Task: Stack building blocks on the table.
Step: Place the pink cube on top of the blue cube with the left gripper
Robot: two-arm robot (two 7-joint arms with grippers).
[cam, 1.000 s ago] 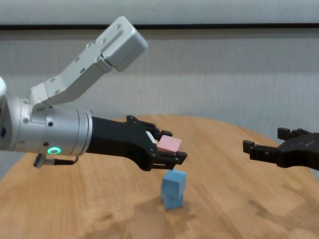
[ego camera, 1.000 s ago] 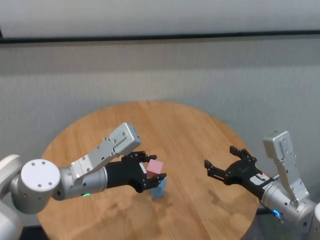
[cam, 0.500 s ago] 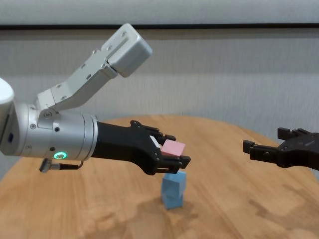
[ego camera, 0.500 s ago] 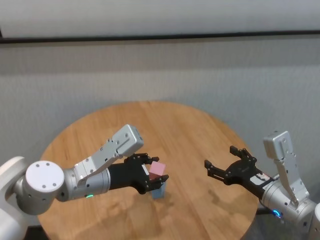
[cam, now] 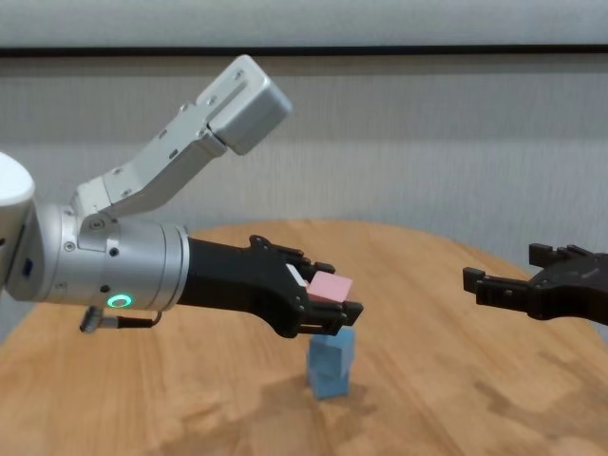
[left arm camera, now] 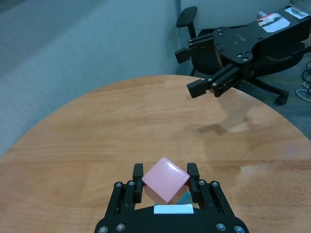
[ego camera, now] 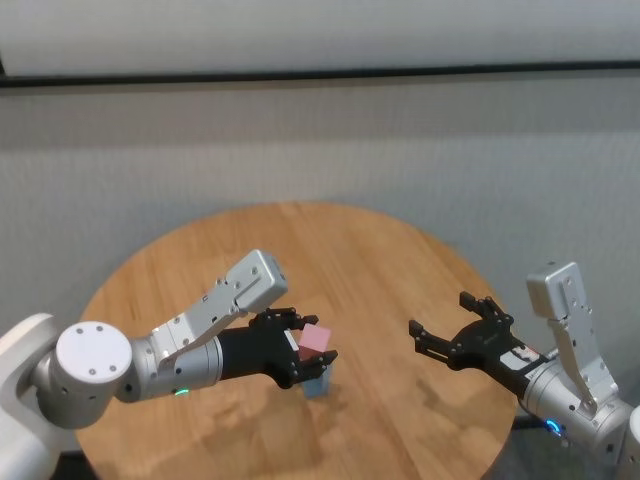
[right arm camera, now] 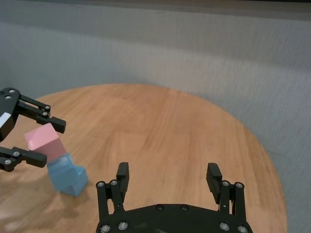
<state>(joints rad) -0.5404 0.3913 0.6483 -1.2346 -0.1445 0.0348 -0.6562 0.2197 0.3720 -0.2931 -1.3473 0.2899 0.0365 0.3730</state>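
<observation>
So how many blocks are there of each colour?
Pink blocks: 1, the pink block held in the left gripper.
Blue blocks: 2, the top blue block on the bottom blue block.
Total: 3.

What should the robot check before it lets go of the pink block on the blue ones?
1. Pink block held between the left gripper fingers: ok.
2. Two blue blocks already stacked on the table: ok, though the upper one sits twisted against the lower.
3. Pink block right above the blue stack: ok in the chest view, roughly over it.
4. Pink block resting on the top blue block: cannot tell; it looks very close or touching, but the fingers hide the seam.
5. Pink block lined up square with the blue ones: not ok, it looks turned in the right wrist view.
6. Right gripper out of the way: ok, open and off to the side.
</observation>
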